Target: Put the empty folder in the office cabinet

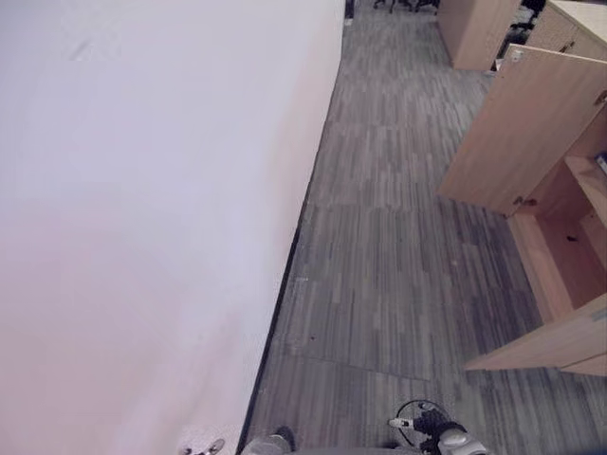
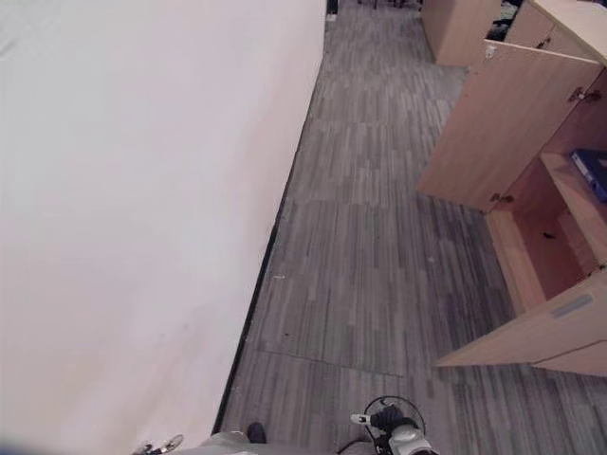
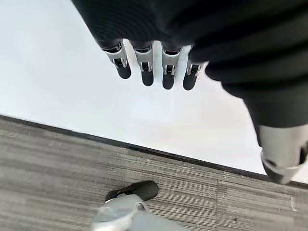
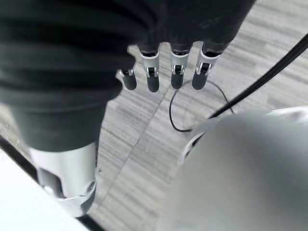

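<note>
Both hands hang at the sides holding nothing — left hand (image 3: 154,62) with fingers (image 3: 147,72) straight and relaxed over the white wall (image 1: 142,218) and grey floor (image 1: 398,256); right hand (image 4: 163,62) likewise slack. The office cabinet (image 2: 555,227) stands open at right, doors swung out — access is ready. A blue folder (image 2: 593,171) lies on its shelf; judged likely the task's item, already placed.
</note>
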